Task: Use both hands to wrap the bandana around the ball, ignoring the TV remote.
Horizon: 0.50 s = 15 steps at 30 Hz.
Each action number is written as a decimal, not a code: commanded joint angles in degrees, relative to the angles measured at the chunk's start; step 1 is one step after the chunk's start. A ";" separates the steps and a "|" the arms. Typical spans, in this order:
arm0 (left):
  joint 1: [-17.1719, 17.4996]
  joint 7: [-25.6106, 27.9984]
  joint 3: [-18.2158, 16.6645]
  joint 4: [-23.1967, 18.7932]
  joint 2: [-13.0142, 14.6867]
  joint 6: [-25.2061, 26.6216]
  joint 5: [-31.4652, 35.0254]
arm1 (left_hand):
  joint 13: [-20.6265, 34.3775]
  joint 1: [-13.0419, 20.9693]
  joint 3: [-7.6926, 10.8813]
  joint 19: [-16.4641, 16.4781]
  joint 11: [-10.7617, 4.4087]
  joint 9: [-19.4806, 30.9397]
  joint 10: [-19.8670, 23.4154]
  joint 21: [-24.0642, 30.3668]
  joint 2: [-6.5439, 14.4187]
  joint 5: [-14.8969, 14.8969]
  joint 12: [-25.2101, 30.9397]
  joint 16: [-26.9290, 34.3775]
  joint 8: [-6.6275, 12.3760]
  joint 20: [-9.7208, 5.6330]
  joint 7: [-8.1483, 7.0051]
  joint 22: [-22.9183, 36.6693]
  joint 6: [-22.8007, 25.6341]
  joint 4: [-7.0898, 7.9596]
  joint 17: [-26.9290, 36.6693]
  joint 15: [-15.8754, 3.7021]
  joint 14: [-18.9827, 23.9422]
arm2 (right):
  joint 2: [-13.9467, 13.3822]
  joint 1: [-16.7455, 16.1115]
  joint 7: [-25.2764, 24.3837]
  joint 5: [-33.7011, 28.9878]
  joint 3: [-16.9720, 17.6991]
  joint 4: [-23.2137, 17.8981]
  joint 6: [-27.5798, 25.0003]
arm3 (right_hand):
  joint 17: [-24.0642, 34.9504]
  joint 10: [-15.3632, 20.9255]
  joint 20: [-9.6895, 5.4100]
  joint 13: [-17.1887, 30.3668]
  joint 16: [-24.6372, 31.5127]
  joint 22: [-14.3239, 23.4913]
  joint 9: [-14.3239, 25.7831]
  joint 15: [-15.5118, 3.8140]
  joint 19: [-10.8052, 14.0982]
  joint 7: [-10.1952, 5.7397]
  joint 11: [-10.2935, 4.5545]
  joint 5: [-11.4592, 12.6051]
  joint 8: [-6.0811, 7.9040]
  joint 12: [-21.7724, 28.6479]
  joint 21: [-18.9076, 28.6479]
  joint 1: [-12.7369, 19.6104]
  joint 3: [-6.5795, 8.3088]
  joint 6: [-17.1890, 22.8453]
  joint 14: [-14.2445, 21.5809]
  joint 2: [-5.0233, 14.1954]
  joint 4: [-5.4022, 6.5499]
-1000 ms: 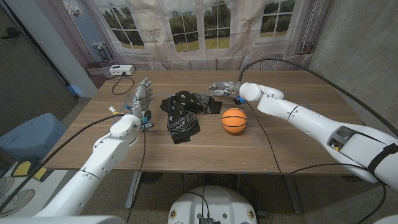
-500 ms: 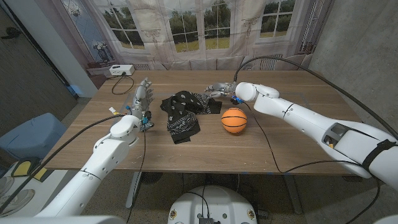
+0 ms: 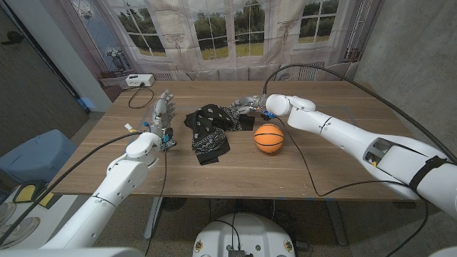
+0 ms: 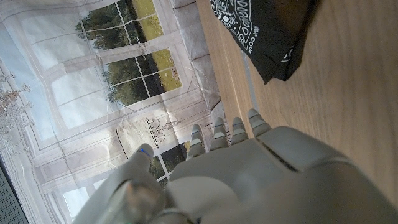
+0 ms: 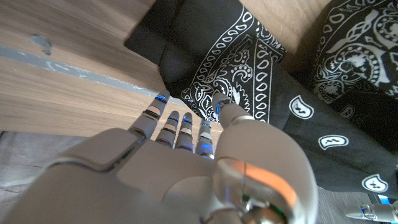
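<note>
Black bandana (image 3: pixel 211 129) crumpled mid-table; ball (image 3: pixel 268 138) at its 3 o'clock. Right robot hand (image 3: pixel 246 105) over far edge, fingers apart, empty. Left robot hand (image 3: pixel 162 112) at 9 o'clock, fingers apart, empty. Advice: pinch hem, spread flat first.

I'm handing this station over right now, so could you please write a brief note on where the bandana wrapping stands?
Left hand: open, fingers up, left of the bandana, holding nothing.
Right hand: open, reaching over the bandana's far right corner; no grip visible yet.
Bandana lies crumpled mid-table. Ball sits on bare wood just right of it, uncovered.
Done: nothing wrapped.
Left: spread the cloth, bring ball and cloth together, wrap with both hands.
</note>
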 commanded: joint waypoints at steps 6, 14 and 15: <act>-1.36 -1.49 -0.16 1.91 0.09 0.01 -0.71 | 0.18 -0.58 -0.26 -0.20 -0.11 0.23 -0.46 -0.07 -0.14 0.46 -0.07 -0.27 -0.32 0.30 -0.15 0.35 0.62 0.20 0.10 0.20 -0.20 | 1.69 -0.49 -5.50 -2.13 -0.13 3.03 6.22 | 0.54 6.49 -0.99 0.15 1.91 0.33 1.34 -2.34 4.19 2.76 -0.78 -0.71 7.55 1.14 1.32 8.71 -1.26 22.86 5.43 -0.55 1.17; -1.97 -1.94 0.05 2.53 0.02 0.21 -0.82 | 0.20 -0.63 -0.38 -0.21 -0.09 0.24 -0.46 -0.08 -0.17 0.52 -0.12 -0.28 -0.43 0.30 -0.18 0.36 0.62 0.30 0.11 0.26 -0.21 | 1.42 -1.73 -9.23 -2.65 1.16 2.83 7.57 | 1.39 11.36 -1.70 0.33 3.56 0.48 3.91 -4.09 6.87 3.83 -1.11 -0.49 13.89 1.66 2.14 12.35 -3.21 32.66 8.96 -0.67 1.20; -2.05 -1.97 0.09 2.54 0.06 0.40 -0.85 | 0.20 -0.64 -0.39 -0.21 -0.09 0.24 -0.46 -0.08 -0.17 0.53 -0.13 -0.28 -0.47 0.30 -0.21 0.36 0.57 0.31 0.11 0.26 -0.20 | 0.99 -2.60 -11.69 -2.66 1.88 2.48 8.71 | 1.45 11.63 -1.85 0.34 3.71 0.49 4.03 -4.12 7.08 3.82 -1.03 -0.47 13.99 1.72 2.21 12.49 -3.28 32.58 9.25 -0.62 1.22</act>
